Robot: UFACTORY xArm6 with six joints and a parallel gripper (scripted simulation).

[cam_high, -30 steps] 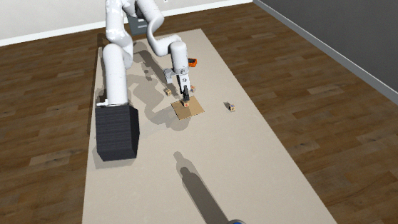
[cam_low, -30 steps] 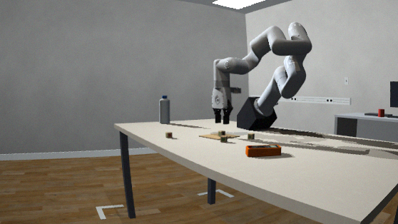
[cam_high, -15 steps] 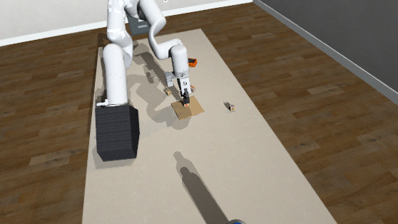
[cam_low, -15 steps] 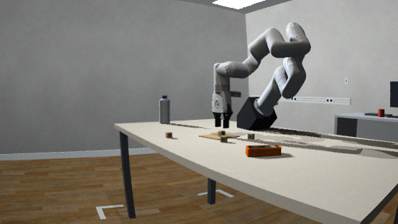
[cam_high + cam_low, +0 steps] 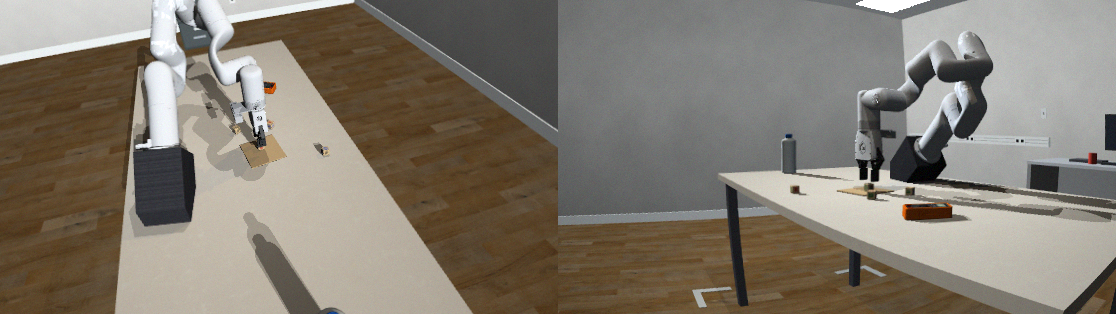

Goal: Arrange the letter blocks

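A thin tan mat point(image 5: 274, 155) point(image 5: 849, 190) lies in the middle of the table. One small block point(image 5: 868, 186) sits on the mat near its back edge. My gripper point(image 5: 261, 137) point(image 5: 868, 176) is open and empty, pointing straight down just above that block. A second block point(image 5: 271, 122) point(image 5: 871, 195) lies off the mat, just beyond its edge and partly hidden behind the gripper. A third block point(image 5: 236, 129) point(image 5: 910, 190) lies off the mat toward the robot's base. A fourth block point(image 5: 325, 150) point(image 5: 794, 189) lies alone far off to the right. The letters are too small to read.
An orange tray point(image 5: 270, 87) point(image 5: 926, 210) sits toward the table's far end behind the arm. A grey bottle point(image 5: 788, 155) with a blue cap stands at the near end of the table. The robot's black base point(image 5: 163, 185) stands left of the mat.
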